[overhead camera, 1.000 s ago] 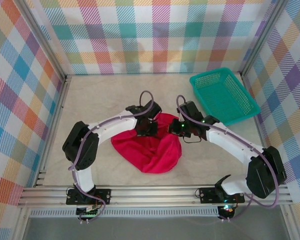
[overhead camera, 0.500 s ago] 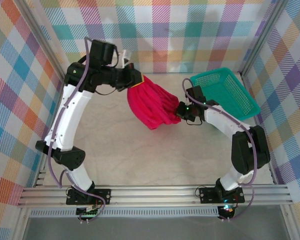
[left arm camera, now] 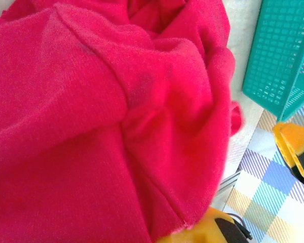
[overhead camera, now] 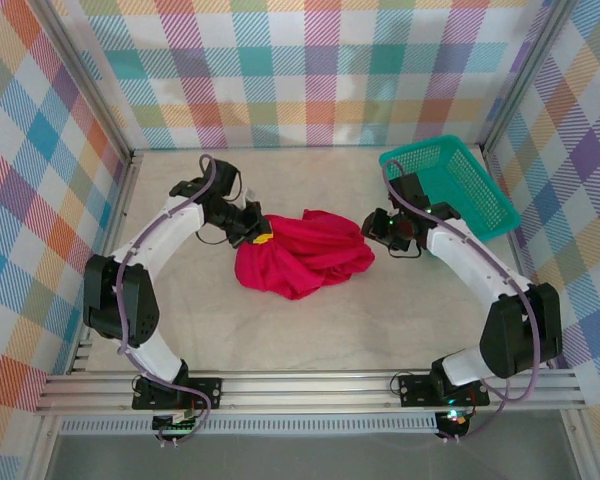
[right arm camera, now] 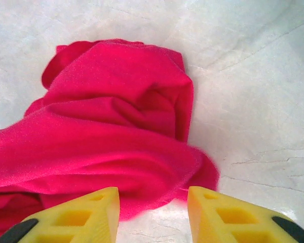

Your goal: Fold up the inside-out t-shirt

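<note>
The inside-out t-shirt [overhead camera: 302, 256] is a bright red crumpled heap over the middle of the table. My left gripper [overhead camera: 261, 236] is at its left end, shut on the cloth. In the left wrist view the red fabric [left arm camera: 101, 121] covers the jaws, and one yellow finger [left arm camera: 207, 229] pokes out beneath the hem. My right gripper [overhead camera: 377, 231] is at the shirt's right end with its fingers apart. In the right wrist view that gripper [right arm camera: 153, 210] is open, and a blurred shirt edge [right arm camera: 142, 167] lies loose just ahead of the gap.
A teal mesh basket [overhead camera: 448, 192] stands at the back right, close behind the right arm; it also appears as a teal basket [left arm camera: 283, 55] in the left wrist view. Bare table [overhead camera: 310, 330] lies in front of the shirt. Checked walls enclose three sides.
The left arm had lifted the shirt high at the back; now it has brought it down toward the table. The right gripper has opened and let go of the shirt's right end.
</note>
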